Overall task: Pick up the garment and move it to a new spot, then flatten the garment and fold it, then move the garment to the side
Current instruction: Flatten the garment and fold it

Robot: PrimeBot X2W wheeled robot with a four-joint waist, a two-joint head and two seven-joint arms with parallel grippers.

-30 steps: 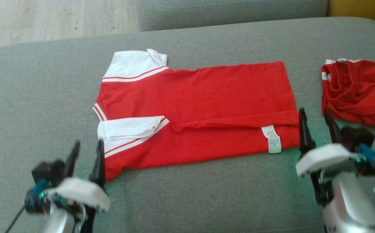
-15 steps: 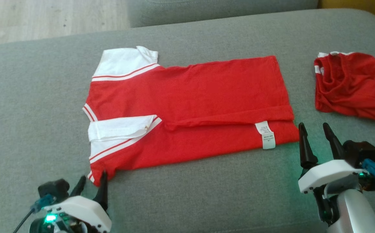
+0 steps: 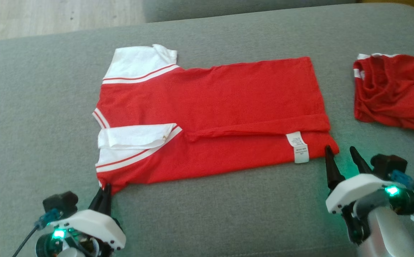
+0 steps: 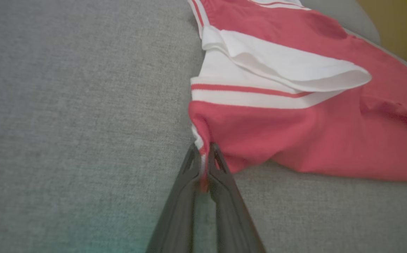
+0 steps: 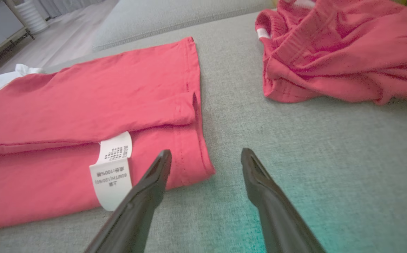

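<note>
Pinching the near left corner of the garment [image 3: 210, 107] with our left gripper [image 3: 104, 191], we are pressing its two dark fingers together on a small bunch of red cloth and white trim. In the left wrist view the fabric is rising into a little peak at the fingertips. The garment, a red shirt with white sleeves and red-and-white stripes, is lying flat across the middle of the grey sofa cushion [image 3: 228, 214], with its white end to the left and its hem to the right. One long side is lying folded over toward the middle, making a ridge along the shirt. A white care label [image 3: 299, 148] is resting on its near right part. Our right gripper [image 3: 339, 153] is standing with its fingers apart at the near right corner of the hem and is gripping nothing. Its left fingertip is sitting at the edge of the red cloth, though we cannot tell whether it is touching, and its right fingertip is over bare cushion. A crumpled red garment [image 3: 392, 92] is lying at the far right, well apart from the shirt. Pale wooden floor [image 3: 49, 14] is showing beyond the cushion's far left edge.
</note>
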